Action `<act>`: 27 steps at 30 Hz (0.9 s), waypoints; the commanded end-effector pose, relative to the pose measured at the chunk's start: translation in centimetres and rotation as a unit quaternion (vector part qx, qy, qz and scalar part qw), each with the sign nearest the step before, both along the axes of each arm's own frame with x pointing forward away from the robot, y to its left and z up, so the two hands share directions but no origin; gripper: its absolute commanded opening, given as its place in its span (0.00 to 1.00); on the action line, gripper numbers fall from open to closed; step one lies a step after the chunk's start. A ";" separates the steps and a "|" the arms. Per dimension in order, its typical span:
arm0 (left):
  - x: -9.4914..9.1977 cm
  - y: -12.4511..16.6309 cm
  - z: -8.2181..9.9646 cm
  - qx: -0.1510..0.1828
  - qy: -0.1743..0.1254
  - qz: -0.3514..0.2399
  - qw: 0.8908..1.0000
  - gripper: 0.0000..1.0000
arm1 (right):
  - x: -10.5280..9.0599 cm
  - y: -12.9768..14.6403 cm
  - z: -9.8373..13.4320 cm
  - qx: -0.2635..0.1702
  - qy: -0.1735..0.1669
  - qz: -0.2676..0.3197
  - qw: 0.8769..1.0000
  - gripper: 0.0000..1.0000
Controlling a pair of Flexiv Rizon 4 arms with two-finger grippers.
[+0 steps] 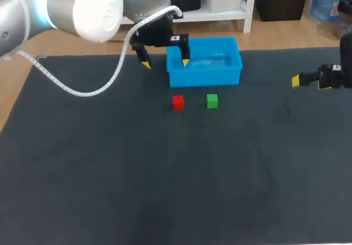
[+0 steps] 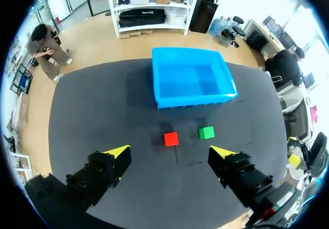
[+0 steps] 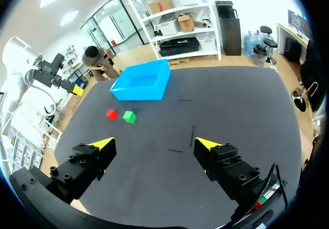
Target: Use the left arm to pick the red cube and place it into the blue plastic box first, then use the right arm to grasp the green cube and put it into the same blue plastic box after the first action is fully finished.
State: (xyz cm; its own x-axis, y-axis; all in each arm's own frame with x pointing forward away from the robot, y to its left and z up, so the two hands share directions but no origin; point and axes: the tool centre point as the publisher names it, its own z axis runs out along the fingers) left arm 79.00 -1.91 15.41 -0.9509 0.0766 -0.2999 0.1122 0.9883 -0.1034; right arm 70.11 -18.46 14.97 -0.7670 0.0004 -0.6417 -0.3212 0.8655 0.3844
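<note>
Workspace seen from the head, left wrist and right wrist views. A dark grey mat-covered table [image 1: 110, 173] carried an open-topped blue plastic box [image 1: 204, 79] toward its far side. Two small cubes rested on the mat just in front of the box's near wall: a red cube [image 1: 177, 102] and, on its right, a green cube [image 1: 212, 101]. They sat side by side with a narrow gap between them, and neither touched the box.

The left gripper [image 1: 165, 63] hung above the table at the box's left end, its jaws spread wide and grasping nothing. In the head view one yellow fingertip appeared over the box's near left corner and the other over the mat beside the box. In the left wrist view the red cube lay ahead of this gripper, in line with the gap between the two fingers, with the green cube just beside it and the box beyond both. A white ribbed cable [image 1: 88, 91] drooped from the left arm in a loop over the table's left part.

The right gripper [image 3: 154, 144] was held at the table's right side, well apart from cubes and box, its jaws likewise released and holding nothing.
</note>
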 end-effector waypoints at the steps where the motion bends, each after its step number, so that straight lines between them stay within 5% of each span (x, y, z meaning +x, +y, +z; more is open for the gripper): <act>1: 1.1 -1.0 0.0 0.023 0.018 0.002 1.000 1.00 | 0.0 0.0 0.0 0.000 0.000 0.000 1.000 1.00; 27: 1.8 -1.9 -2.4 0.043 0.064 0.031 0.997 1.00 | 0.0 0.0 0.0 0.000 0.000 0.000 1.000 1.00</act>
State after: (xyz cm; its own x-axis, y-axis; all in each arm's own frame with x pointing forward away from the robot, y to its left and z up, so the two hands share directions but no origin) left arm 80.18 -3.55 13.14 -0.9827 0.0352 -0.1816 0.0416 0.9986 -0.0319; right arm 70.11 -18.46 14.97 -0.7670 0.0004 -0.6417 -0.3212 0.8655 0.3844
